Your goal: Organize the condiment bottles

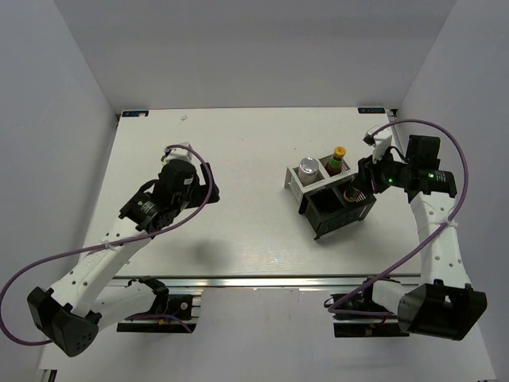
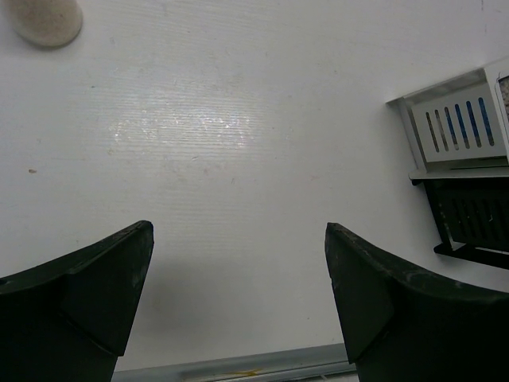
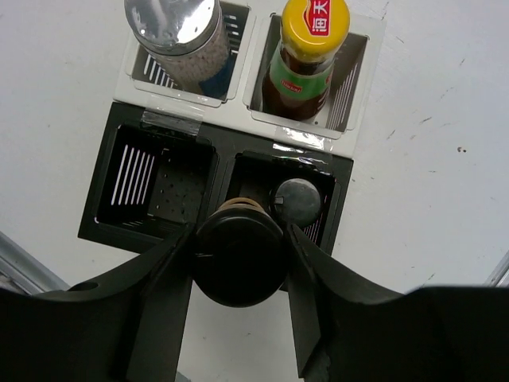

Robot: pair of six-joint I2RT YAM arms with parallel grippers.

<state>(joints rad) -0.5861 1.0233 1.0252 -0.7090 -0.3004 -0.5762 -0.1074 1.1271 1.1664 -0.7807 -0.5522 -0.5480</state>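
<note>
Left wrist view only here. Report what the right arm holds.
Observer: The right claw is shut on a black-capped jar.
Operator: Say where it is.
Observer: At a black rack compartment that also holds a grey-lidded jar.
Operator: List the white compartments.
Observer: A shaker in one, a sauce bottle in the other.
</note>
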